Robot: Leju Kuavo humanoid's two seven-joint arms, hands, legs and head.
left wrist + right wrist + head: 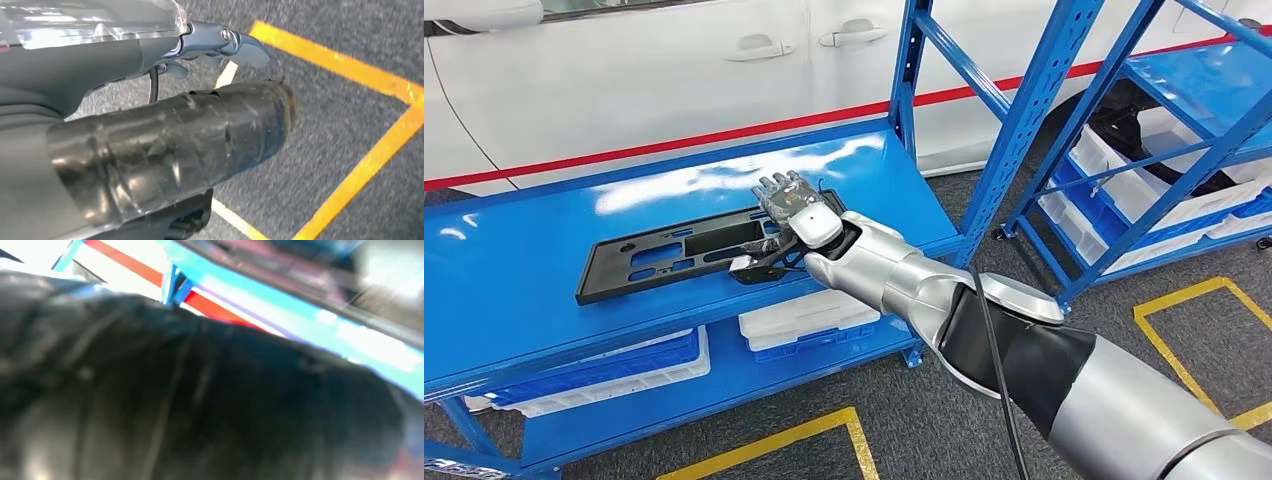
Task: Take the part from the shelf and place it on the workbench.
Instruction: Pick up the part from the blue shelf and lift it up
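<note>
Head view: the long flat black plastic part with cut-outs (674, 252) lies on the glossy blue metal shelf (514, 250), its right end under the right hand (796, 212). That hand rests over the part's end with its fingers (776, 189) stretched forward; whether they grip it I cannot tell. White plastic bins (804, 318) sit on the tier below. In the left wrist view, the left hand (200, 47) hangs above grey carpet (340, 45) with yellow tape lines (370, 160), fingers curled loosely, holding nothing.

The right hand (796, 207) covers the near end of the black part (674, 255), hiding any grip. The right wrist view is blurred and dark.
</note>
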